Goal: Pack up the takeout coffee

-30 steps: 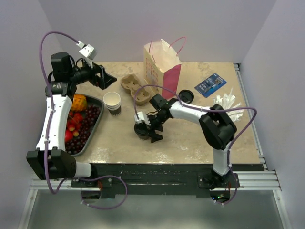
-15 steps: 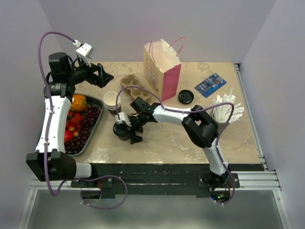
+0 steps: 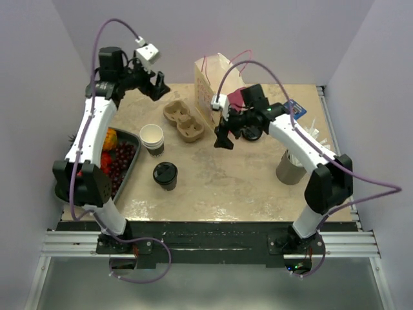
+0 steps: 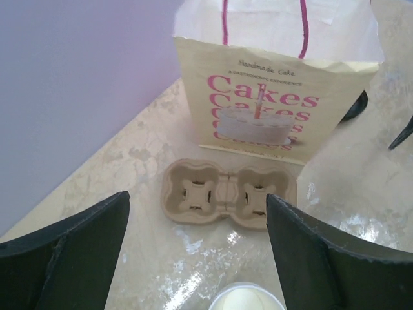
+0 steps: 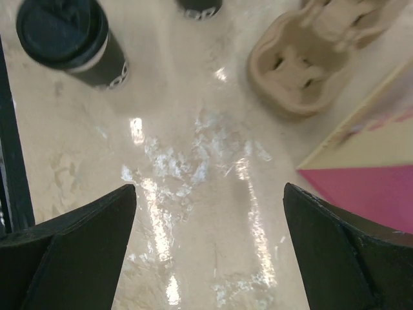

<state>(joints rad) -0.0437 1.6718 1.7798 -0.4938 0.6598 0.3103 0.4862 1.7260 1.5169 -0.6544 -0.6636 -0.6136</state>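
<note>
We are seeing the takeout coffee standing upright on the surface, lid on, just in front of the stacked cups and near the fruit tray, touching neither gripper. We are holding the left gripper spread and empty, facing the cup carrier. We are holding the right gripper spread and empty beside the cake bag, well apart from the coffee.

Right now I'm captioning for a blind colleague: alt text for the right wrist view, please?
A small paper coffee cup with a round black plastic lid stands at upper left on a beige tabletop. A tan cardboard two-cup carrier lies at upper right beside a cream-and-pink paper bag; the open fingers of the right gripper frame the bottom.
</note>
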